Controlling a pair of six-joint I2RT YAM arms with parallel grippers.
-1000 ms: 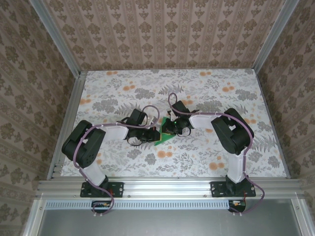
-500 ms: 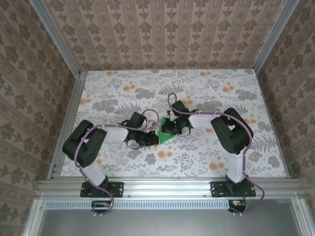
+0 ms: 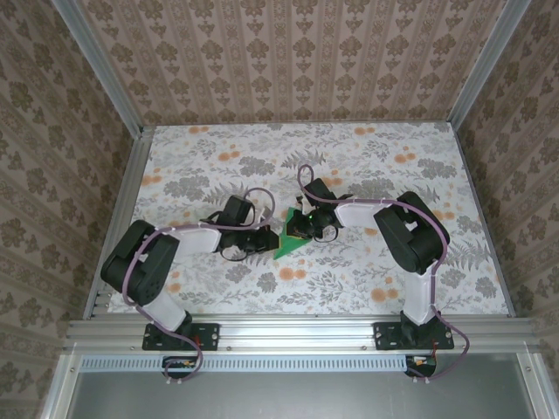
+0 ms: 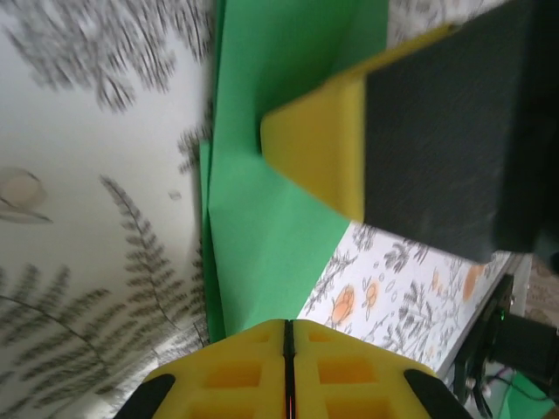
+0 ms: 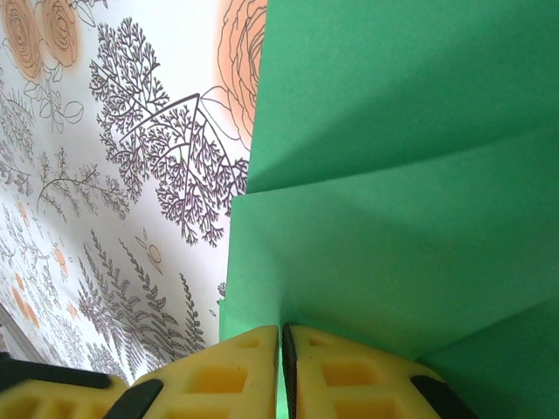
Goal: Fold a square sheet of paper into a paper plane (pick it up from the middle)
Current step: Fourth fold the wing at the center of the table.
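The green paper (image 3: 287,242), folded into a pointed shape with creases, lies mid-table between my two grippers. In the left wrist view the paper (image 4: 271,218) stretches ahead of my left gripper (image 4: 286,325), which is shut with its tips at the paper's near edge; I cannot see paper between them. From above, the left gripper (image 3: 265,242) sits just left of the paper. My right gripper (image 5: 280,330) is slightly open on the folded paper (image 5: 393,244), and green shows in the slit between its fingers. From above it (image 3: 300,230) is at the paper's upper right.
The floral tablecloth (image 3: 367,166) covers the table, fenced by aluminium rails (image 3: 297,330) and patterned walls. One yellow finger (image 4: 319,148) of the right gripper sits on the paper close ahead of the left gripper. Open table lies behind and to both sides.
My left arm has swung left and its gripper has slid back off the paper, so more green shows as a pointed triangle. The right gripper has stayed on the paper.
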